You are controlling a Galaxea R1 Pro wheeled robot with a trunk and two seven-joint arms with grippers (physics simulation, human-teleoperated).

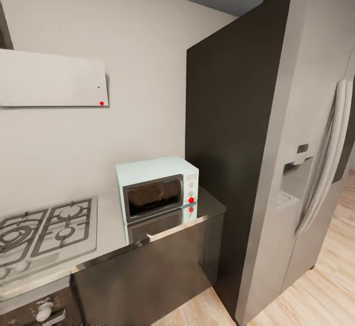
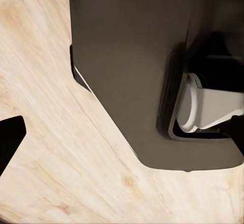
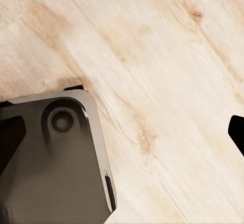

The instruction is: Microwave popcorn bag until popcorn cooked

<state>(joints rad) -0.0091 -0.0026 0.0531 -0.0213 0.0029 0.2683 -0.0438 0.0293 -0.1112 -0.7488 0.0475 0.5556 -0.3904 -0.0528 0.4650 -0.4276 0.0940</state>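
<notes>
robot facing the microwave, bag not yet in hand

the microwave point(image 1: 158, 188) is sitting at the right end of the desk point(image 1: 113, 240), its dark glass door shut and a red light glowing beside the knobs on its right panel. only a faint shape can be made out behind the glass, and no bag is lying on the stretch of desk that is showing, so where the popcorn bag is cannot be told from here. the hob point(image 1: 47, 230) is lying just beside the microwave on the left, with an oven knob point(image 1: 45, 310) peeking below it. a pale hood point(image 1: 52, 79) is hanging on the wall above the hob. a tall fridge point(image 1: 276, 158) is standing just to the right of the desk end, on the wood floor point(image 1: 325, 277).

both wrist views are looking down at that floor point(image 2: 46, 132) and at the robot's dark base point(image 3: 51, 163). dark finger tips point(image 2: 10, 137) are poking in at the edges, far apart in the right wrist view point(image 3: 238, 132), so the right fingers are looking spread and pinching nothing; the left ones cannot be judged.

by my reading the task is barely begun: finding and lifting the bag, opening the door, loading and heating are all still waiting.
</notes>
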